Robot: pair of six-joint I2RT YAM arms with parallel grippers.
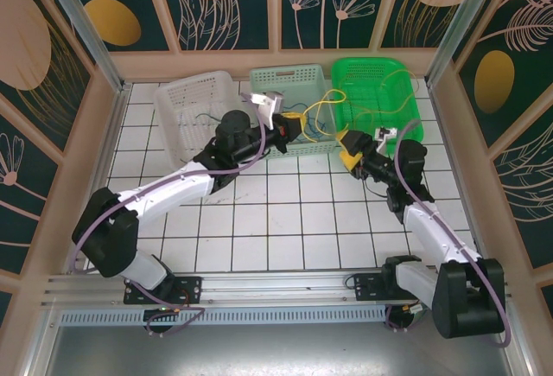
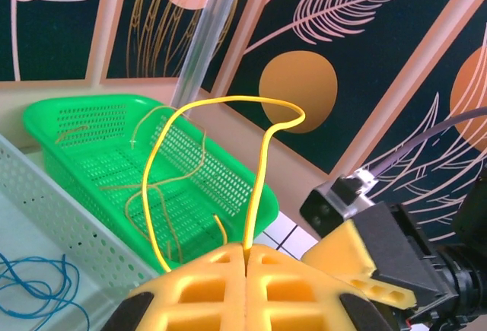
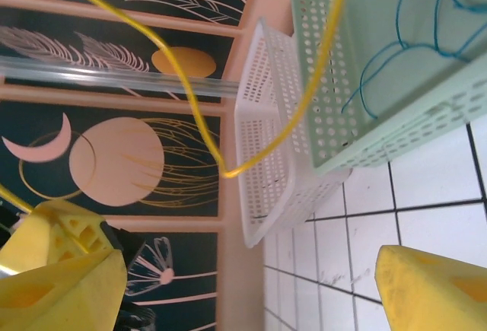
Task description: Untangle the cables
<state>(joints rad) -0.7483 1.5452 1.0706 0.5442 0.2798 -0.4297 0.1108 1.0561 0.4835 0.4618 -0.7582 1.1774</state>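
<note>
The separating step is in hand: a yellow cable (image 2: 236, 99) is pinched between the closed fingers of the left gripper (image 2: 247, 270) and held looped above them, while the right gripper (image 3: 251, 278), jaws spread and empty, is poised just beside it. Next, the right gripper likely needs to close on the yellow cable, already clear of the blue cables (image 2: 38, 289) in the mint basket (image 1: 289, 75) under the left gripper. Beyond it, more yellow strands (image 2: 144, 186) lie in the green basket (image 2: 68, 110), and a dark cable (image 1: 207, 117) is glimpsed in the white basket (image 1: 186, 91) on the opposite side.
</note>
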